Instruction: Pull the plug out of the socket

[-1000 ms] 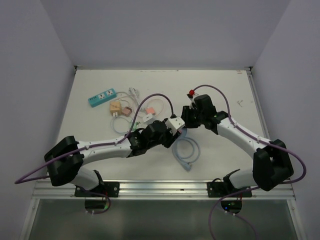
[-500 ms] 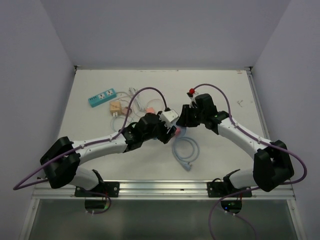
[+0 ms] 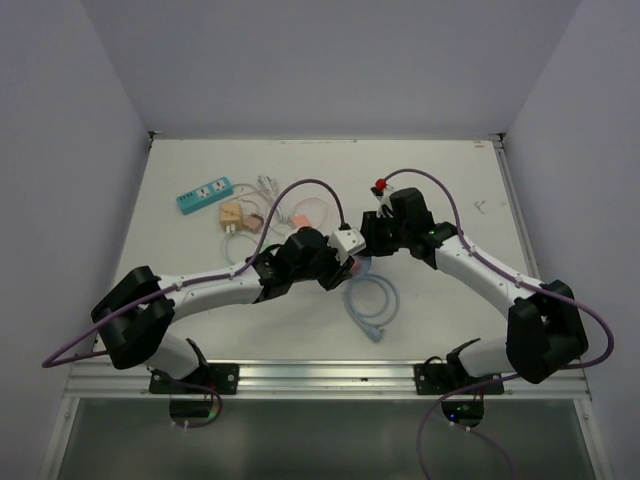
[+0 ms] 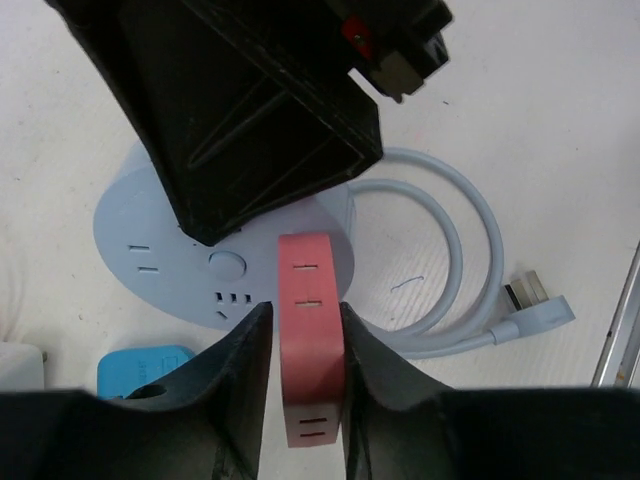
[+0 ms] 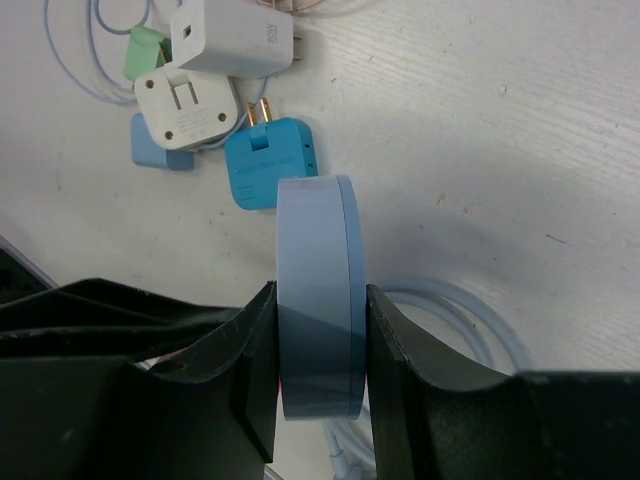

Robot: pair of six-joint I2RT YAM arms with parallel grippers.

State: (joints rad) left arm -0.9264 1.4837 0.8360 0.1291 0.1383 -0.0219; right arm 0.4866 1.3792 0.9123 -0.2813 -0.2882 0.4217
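The plug (image 4: 308, 400) is pinched by its sides in the left gripper (image 4: 305, 322), at the 4 o'clock rim of the socket (image 4: 150, 240), mid-table. The right gripper (image 5: 318, 300) clamps the socket edgewise. The pins are hidden, so the pull-apart looks unfinished.

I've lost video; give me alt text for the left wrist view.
The left hand is closed on a pink plug whose far end meets a pale blue round socket. The black right hand grips that socket from above; a pale blue cable coils to the right.
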